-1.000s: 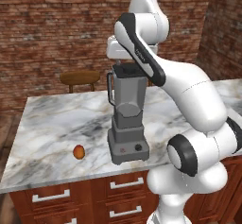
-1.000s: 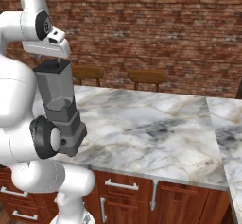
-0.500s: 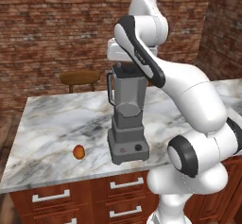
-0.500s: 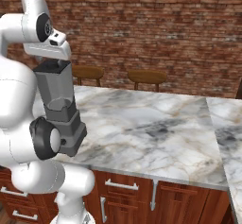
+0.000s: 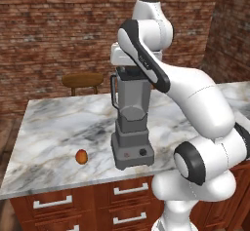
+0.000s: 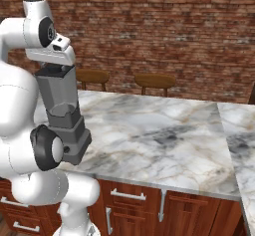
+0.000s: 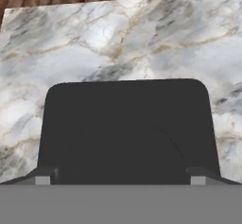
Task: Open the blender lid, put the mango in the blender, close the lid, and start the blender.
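Just above the blender lid (image 7: 127, 131), the gripper (image 7: 120, 179) is held with its fingers (image 7: 43, 177) spread wide, grasping nothing. The lid is seated on the blender (image 5: 132, 123); the mango (image 5: 81, 156) is seen at its 9 o'clock on the marble counter (image 5: 58, 127).

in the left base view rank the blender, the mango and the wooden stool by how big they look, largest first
1. The blender: by far the largest, tall at mid-counter.
2. The wooden stool: its seat shows behind the counter; it stands farther from the camera, so its true size is unsure.
3. The mango: smallest, on the counter left of the blender's base.
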